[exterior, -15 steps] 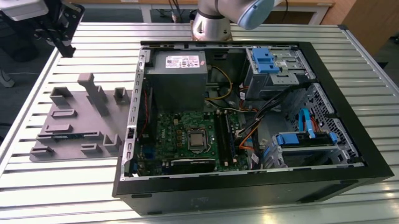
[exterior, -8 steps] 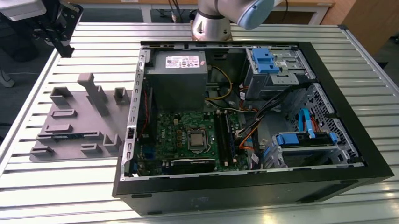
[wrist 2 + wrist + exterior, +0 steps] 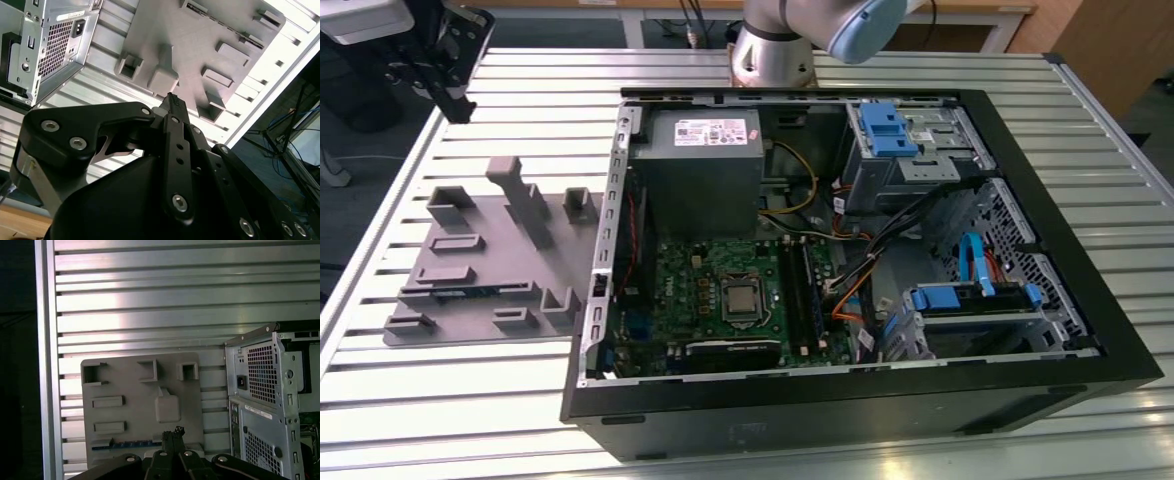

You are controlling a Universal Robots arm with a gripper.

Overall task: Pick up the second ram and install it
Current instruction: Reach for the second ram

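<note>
Slatted metal bench [image 3: 520, 400], dark floor around it. At the exterior view's left, the end effector [image 3: 454, 105] hangs over the bench's far corner. In both wrist views its fingers look closed together, with nothing between them [image 3: 172, 432] [image 3: 172, 100]. Next to the right is the gray holder tray [image 3: 480, 240], flat on the bench, with raised pegs and slots. The second ram [image 3: 467, 291] lies in the long slot along the tray's near edge and shows as a thin blue strip. In the first wrist view that blue strip [image 3: 127, 444] sits in the tray slot, just beside the fingertips in the frame. In the exterior view the end effector is well apart from it, at the tray's far side, not touching tray or ram. Further right is the open computer case [image 3: 1067, 300], with the green motherboard [image 3: 707, 290] inside, a gray power supply [image 3: 700, 160], and blue drive brackets [image 3: 894, 130] toward the exterior view's right. The arm base [image 3: 771, 55] stands behind the case.
</note>
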